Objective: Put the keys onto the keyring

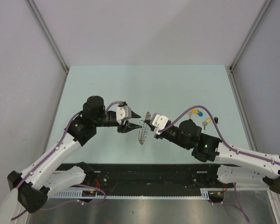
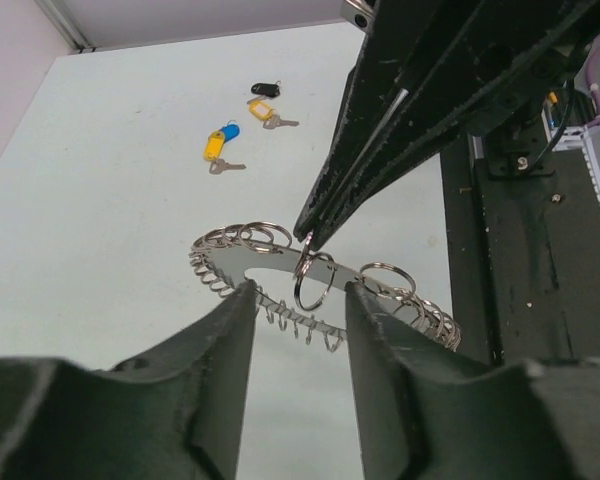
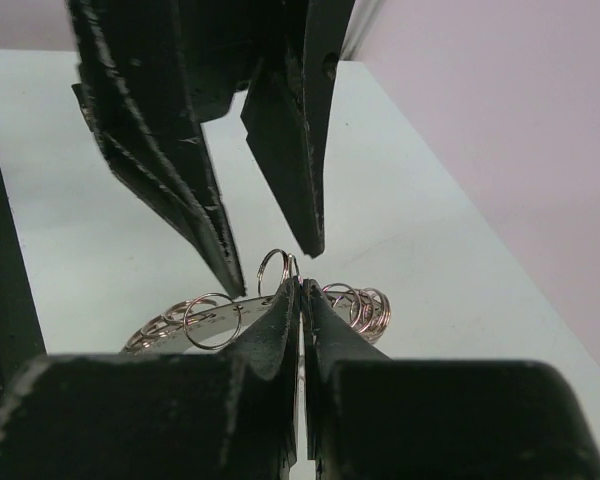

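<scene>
The keyring (image 1: 142, 131), a silvery band strung with several small wire loops, hangs above the table between both arms. My right gripper (image 3: 302, 285) is shut on the keyring (image 3: 212, 314) at its edge, where one loop stands up. In the left wrist view the right gripper (image 2: 308, 236) comes down onto the keyring (image 2: 270, 264) from above. My left gripper (image 2: 298, 292) is open, its fingertips either side of that loop at the band's near edge, with nothing pinched. The keys (image 1: 196, 113) lie on the table at the right: a yellow and blue one (image 2: 217, 146), a yellow one (image 2: 263, 107) and a black one (image 2: 265, 88).
The pale green table (image 1: 107, 88) is walled in by grey panels on the left, back and right. A black rail with cables (image 1: 144, 175) runs along the near edge between the arm bases.
</scene>
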Controlling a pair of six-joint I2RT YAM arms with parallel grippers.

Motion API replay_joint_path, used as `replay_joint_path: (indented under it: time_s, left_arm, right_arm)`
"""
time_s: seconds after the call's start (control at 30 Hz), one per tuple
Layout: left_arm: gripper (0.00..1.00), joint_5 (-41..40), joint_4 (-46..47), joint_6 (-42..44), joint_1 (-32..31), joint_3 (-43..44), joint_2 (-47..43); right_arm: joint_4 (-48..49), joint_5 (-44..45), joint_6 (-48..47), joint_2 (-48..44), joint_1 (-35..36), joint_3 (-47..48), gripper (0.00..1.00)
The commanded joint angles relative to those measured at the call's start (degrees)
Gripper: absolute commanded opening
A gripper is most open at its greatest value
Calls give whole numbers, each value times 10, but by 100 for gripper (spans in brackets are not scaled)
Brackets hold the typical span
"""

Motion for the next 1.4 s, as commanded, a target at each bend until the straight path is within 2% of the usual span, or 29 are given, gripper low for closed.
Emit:
replay_joint_path:
  time_s: [0.0,0.03,0.17,0.33,0.53,0.87,1.37]
  left_arm:
    - [52,-13,-32,20,1,11,-44]
    - [57,-17,-31,12,1,9,-56]
    - [60,-66,8,-15,1,-13,-85]
    - [60,-152,56,-40,1,-31,-99]
    - [61,-187,57,-62,1,-14,-61]
    - [66,-114,33,-65,0,-2,-31]
    - [74,18,72,-108,-10,-24,-77]
  right_arm:
    - [21,-4,4,-17,1,6,0]
    - [21,-4,4,-17,1,6,0]
    - [21,-5,4,-19,1,6,0]
    - [24,-6,2,-20,1,7,0]
    - [24,-8,4,-21,1,7,0]
    - [26,2,4,-20,1,6,0]
    - [29,15,1,-10,1,7,0]
